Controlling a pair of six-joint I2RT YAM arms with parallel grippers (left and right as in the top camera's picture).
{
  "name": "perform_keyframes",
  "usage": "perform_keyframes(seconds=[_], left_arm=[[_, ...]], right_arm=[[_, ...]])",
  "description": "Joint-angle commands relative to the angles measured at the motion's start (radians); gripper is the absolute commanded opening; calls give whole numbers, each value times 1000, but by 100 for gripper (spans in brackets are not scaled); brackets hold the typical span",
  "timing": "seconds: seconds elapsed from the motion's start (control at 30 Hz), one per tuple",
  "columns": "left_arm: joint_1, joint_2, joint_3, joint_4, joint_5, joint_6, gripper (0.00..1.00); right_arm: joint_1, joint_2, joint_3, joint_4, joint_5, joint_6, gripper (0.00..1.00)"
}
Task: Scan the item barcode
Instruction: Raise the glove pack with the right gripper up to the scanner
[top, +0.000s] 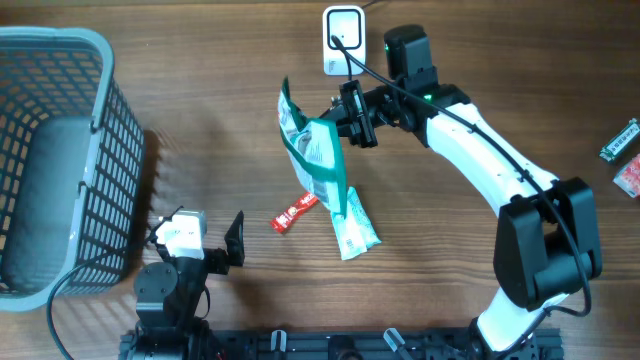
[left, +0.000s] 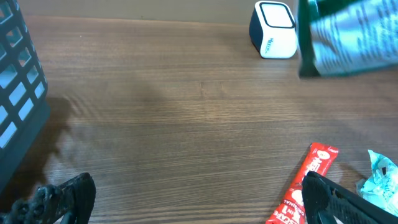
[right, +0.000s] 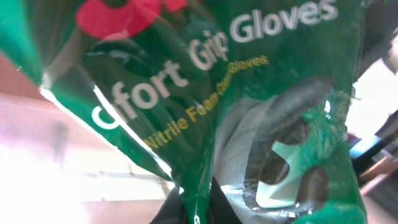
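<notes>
On the far left of the brown wooden worktop (top: 420, 285) stands a grey-blue plastic basket with holes in its sides (top: 60, 60). Next to it sits the left hand (left: 198, 202). It is wide open, holds nothing, and rests low over bare wood.

A little to the right lies a small red sachet (top: 295, 212), flat on the wood. Nobody is touching it.

Next comes the thing for the job, a green and white plastic pack of gloves (top: 315, 150). It is up in the air, not on the worktop. It hangs just in front of the small white box scanner (top: 343, 40) at the back edge. Below the pack, a pale green packet (top: 352, 230) lies flat.

The right hand (top: 352, 115) is closed tight on the edge of the glove pack and holds it up. In its own camera the pack fills almost the whole view, green side with big words showing.

I think the step now is showing the pack to the scanner. I cannot spot the barcode, so I cannot tell which way it faces. The next move likely needs a slow turn of the pack, so the stripes face the scanner's front. The grip must stay firm, because the pack is floppy.

Far right, two small packets (top: 622, 140) lie well apart from all this.
</notes>
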Motion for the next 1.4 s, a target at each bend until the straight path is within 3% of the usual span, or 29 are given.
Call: perform_keyframes(seconds=[0.0,0.2,0.53,0.6,0.7,0.73,0.87,0.93,1.03,1.13,1.2,1.27,1.37], left_arm=[[-2,-5,1,-3,15,16,100],[-2,-5,1,-3,15,16,100],[-2,-5,1,-3,15,16,100],[-2,-5,1,-3,15,16,100],[-2,-5,1,-3,15,16,100],[-2,-5,1,-3,15,16,100],[-2,-5,1,-3,15,16,100],[-2,-5,1,-3,15,16,100],[-2,-5,1,-3,15,16,100],[-2,-5,1,-3,15,16,100],[-2,-5,1,-3,15,16,100],[-2,-5,1,-3,15,16,100],[-2,-5,1,-3,15,16,100]], right_arm=[[-45,20,3,-102,-15,122,4],[-146,20,3,-372,0,122,4],[-187,20,3,-263,-63,116,5],[-187,20,3,66,-50,-112,4],[-187,20,3,411,-24,-180,5],[-186,20,3,617,-23,-189,5],[-187,14,3,834,40,-135,5],[-186,10,3,839,81,-156,5],[-179,10,3,696,77,-238,5],[-145,8,3,280,144,-428,5],[-144,-2,3,24,293,-529,5],[-161,-35,3,-274,575,-598,5],[-192,-127,5,-429,854,-614,4]])
